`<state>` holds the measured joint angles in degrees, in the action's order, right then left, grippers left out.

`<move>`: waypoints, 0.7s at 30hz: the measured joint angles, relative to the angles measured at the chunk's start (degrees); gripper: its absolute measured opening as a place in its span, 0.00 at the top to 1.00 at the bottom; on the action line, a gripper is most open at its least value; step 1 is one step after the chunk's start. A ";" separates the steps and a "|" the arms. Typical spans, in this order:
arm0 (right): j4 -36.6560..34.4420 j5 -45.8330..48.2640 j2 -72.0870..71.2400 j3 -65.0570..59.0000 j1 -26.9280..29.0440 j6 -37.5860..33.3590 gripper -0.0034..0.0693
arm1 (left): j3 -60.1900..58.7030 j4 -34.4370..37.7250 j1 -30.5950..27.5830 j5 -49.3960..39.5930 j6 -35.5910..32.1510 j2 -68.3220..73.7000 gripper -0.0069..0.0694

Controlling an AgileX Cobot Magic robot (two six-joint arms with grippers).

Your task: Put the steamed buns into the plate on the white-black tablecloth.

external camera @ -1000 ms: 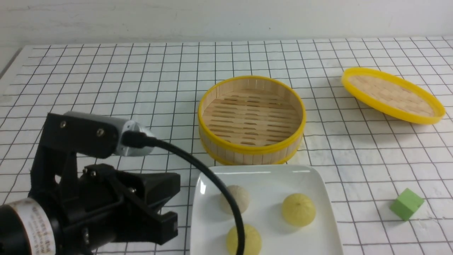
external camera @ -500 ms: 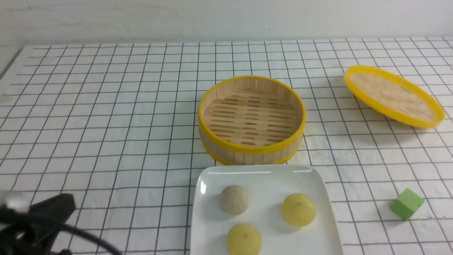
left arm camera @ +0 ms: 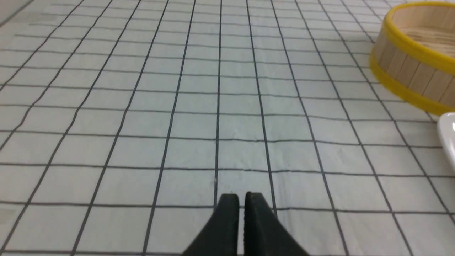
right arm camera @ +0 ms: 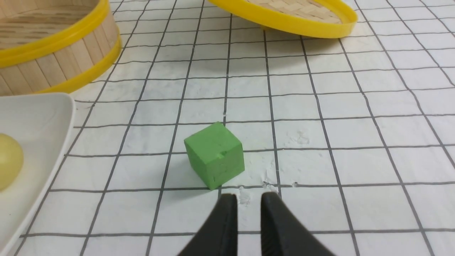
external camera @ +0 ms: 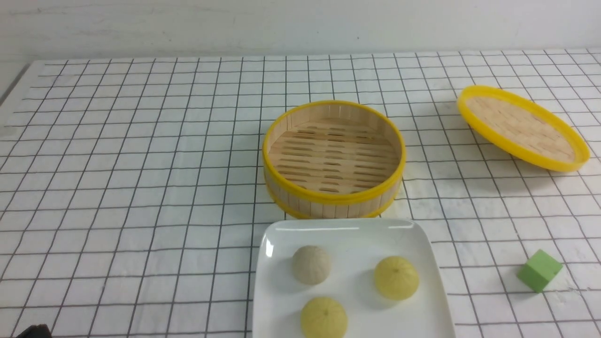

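Three steamed buns lie in the white plate [external camera: 347,226] on the white-black tablecloth [external camera: 141,164]: an off-white bun [external camera: 311,265] and two yellow-green buns [external camera: 396,277] [external camera: 324,317]. Neither gripper shows in the front view. In the left wrist view my left gripper [left arm camera: 241,196] hovers over bare cloth, well to the left of the plate's rim [left arm camera: 448,135]; its fingertips are almost touching, with nothing between them. In the right wrist view my right gripper [right arm camera: 249,196] stands slightly open and empty, just short of a green cube [right arm camera: 215,154]. The plate [right arm camera: 35,117] with one bun [right arm camera: 9,160] lies beside it.
An empty yellow-rimmed bamboo steamer basket [external camera: 334,157] stands just behind the plate. Its woven lid [external camera: 522,126] lies tilted at the back right. The green cube [external camera: 539,270] sits to the right of the plate. A scrap of the left arm [external camera: 33,332] shows at the bottom left corner.
My left arm has pulled back down and to the left, almost out of the front view. The buns it and its cable hid now show in full.
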<state>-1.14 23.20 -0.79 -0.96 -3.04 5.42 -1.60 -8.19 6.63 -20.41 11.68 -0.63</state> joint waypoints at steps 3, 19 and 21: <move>0.00 0.00 0.00 0.00 0.00 0.00 0.78 | 0.10 -0.14 0.00 -0.80 -0.05 0.00 0.84; 0.05 0.00 0.00 0.00 0.00 0.00 0.76 | 0.10 0.33 -2.99 -0.89 -0.05 0.00 0.82; 0.00 0.00 0.00 0.00 0.00 0.00 0.75 | 0.10 0.38 -2.99 -0.91 -0.05 0.00 0.81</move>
<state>-1.14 23.20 -0.79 -0.96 -3.04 5.42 -1.50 -7.80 3.65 -21.32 11.64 -0.63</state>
